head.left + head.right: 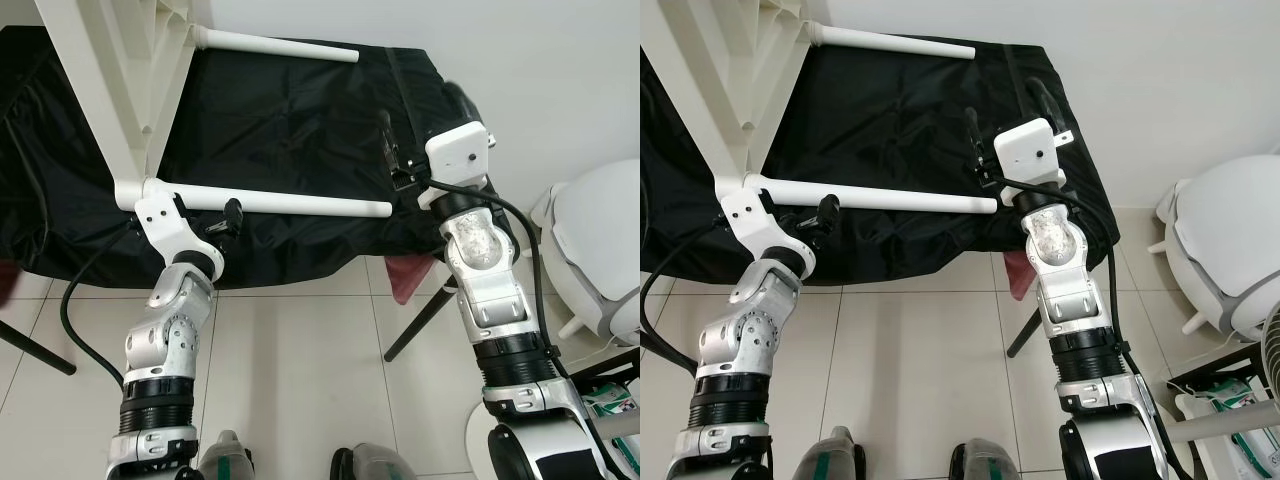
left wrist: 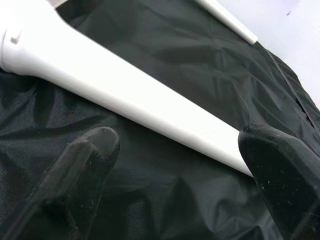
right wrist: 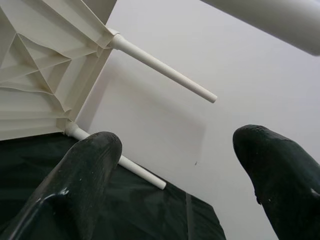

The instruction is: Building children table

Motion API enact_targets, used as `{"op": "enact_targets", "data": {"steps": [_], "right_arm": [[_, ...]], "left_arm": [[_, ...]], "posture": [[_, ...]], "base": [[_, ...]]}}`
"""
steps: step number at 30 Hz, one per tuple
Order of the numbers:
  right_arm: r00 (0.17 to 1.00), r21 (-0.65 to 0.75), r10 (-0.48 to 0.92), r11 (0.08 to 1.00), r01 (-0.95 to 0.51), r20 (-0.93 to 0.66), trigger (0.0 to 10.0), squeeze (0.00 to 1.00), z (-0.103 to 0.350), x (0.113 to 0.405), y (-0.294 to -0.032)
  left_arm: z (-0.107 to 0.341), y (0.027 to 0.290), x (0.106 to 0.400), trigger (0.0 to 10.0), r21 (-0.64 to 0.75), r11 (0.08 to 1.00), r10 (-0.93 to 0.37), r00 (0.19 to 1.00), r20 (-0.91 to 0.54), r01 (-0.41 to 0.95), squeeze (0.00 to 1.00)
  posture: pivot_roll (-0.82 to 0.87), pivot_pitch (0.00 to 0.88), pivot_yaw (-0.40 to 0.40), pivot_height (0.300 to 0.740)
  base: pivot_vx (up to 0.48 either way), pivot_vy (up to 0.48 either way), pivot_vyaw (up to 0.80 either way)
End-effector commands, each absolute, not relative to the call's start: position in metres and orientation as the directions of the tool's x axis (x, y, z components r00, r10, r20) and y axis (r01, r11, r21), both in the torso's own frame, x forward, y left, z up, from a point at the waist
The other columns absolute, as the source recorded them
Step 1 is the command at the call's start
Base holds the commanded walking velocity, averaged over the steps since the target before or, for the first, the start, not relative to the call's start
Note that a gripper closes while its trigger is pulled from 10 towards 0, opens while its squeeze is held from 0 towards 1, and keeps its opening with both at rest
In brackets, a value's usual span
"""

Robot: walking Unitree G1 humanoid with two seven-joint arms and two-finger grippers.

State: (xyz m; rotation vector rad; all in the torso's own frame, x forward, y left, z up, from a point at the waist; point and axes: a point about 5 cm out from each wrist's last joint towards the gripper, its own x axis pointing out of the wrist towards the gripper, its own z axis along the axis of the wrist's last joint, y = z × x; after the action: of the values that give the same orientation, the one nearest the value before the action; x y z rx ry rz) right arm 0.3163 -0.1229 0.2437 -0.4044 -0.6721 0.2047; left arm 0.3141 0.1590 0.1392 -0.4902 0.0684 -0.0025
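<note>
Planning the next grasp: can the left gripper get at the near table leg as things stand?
Probably yes. The left gripper is open right beside the near leg, which lies bare over the black cloth, nothing between.

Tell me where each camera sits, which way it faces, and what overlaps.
Left eye, right eye: on the head, looking down at the black-covered table, white table legs, both silver arms.
Left wrist: along the open left gripper at the near leg.
Right wrist: past the open right gripper, up at the ribbed tabletop underside and wall.
Shared: the white legs.

Pale tiled floor (image 1: 300, 350), white wall (image 1: 540, 60), possibly white chair (image 1: 600, 240) right
</note>
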Motion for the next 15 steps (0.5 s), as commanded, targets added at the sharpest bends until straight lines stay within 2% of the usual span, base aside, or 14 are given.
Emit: {"op": "enact_targets", "data": {"steps": [1,8,15], "right_arm": [[0.756,-0.436,0.317,0.898,-0.047,0.573,10.0,0.0,0.246,0.315,-0.124],[0.738,-0.456,0.337,0.889,-0.044,0.585,10.0,0.0,0.25,0.314,-0.121],[0.681,-0.532,0.393,0.847,-0.005,0.618,10.0,0.0,0.261,0.312,-0.11]], "left_arm": [[0.136,0.159,0.317,10.0,-0.476,0.879,-0.01,0.996,-0.089,-0.033,0.0],[0.137,0.161,0.325,10.0,-0.494,0.868,0.003,0.996,-0.095,-0.05,0.0],[0.143,0.163,0.331,10.0,-0.502,0.863,0.013,0.996,-0.084,-0.054,0.0]], "posture": [[0.04,0.006,-0.056,0.74],[0.03,0.01,-0.055,0.74],[0.02,0.021,-0.053,0.74]], "base": [[0.0,0.0,0.0],[0.0,0.0,0.0],[0.0,0.0,0.0]]}}
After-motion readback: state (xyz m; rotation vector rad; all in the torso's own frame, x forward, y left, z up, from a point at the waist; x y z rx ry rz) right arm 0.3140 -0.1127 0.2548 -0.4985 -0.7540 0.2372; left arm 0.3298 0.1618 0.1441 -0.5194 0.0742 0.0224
